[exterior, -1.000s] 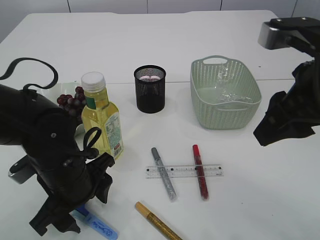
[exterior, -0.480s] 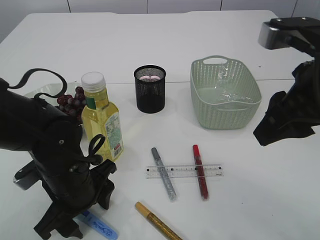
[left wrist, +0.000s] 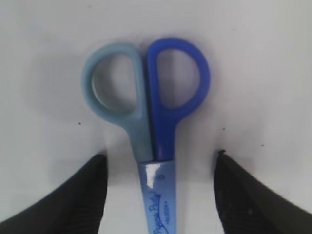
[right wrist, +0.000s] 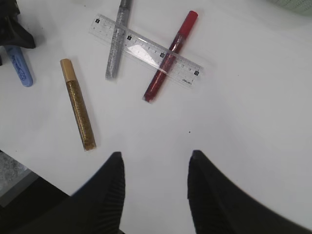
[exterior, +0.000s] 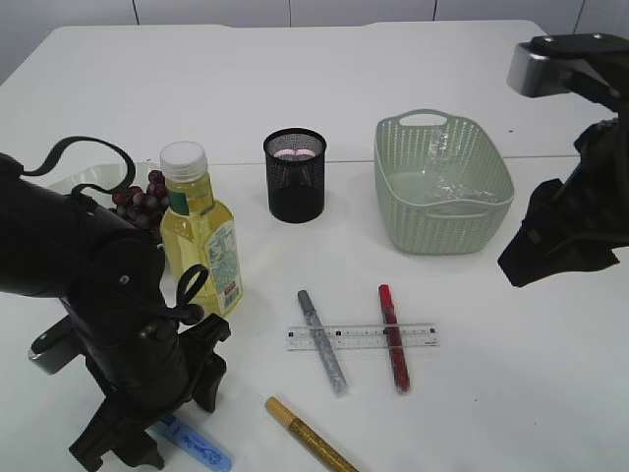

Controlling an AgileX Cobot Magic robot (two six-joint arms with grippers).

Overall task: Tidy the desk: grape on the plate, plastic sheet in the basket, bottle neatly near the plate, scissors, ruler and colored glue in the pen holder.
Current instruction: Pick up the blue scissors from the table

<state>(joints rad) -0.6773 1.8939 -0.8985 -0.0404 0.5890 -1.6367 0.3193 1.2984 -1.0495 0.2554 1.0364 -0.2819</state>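
Note:
The scissors [left wrist: 151,122], with light-blue and dark-blue handles and a blue blade sheath, lie on the table at the front left [exterior: 197,447]. My left gripper [left wrist: 159,161] is open low over them, one finger on each side of the sheathed blade, touching nothing. A clear ruler [exterior: 362,336] rests across a silver glue stick [exterior: 322,341] and a red one [exterior: 393,337]; a gold one [exterior: 310,438] lies nearer the front. My right gripper [right wrist: 156,161] hangs open and empty above bare table. The black mesh pen holder [exterior: 295,175] stands in the middle.
The yellow bottle [exterior: 200,231] stands upright beside dark grapes [exterior: 138,202] on the plate [exterior: 84,180] at the left. The green basket [exterior: 393,187] at the right holds the clear plastic sheet [exterior: 452,187]. My left arm hides the front-left table.
My left arm has shifted a little to the right and settled lower over the scissors. The right arm and the objects have not moved.

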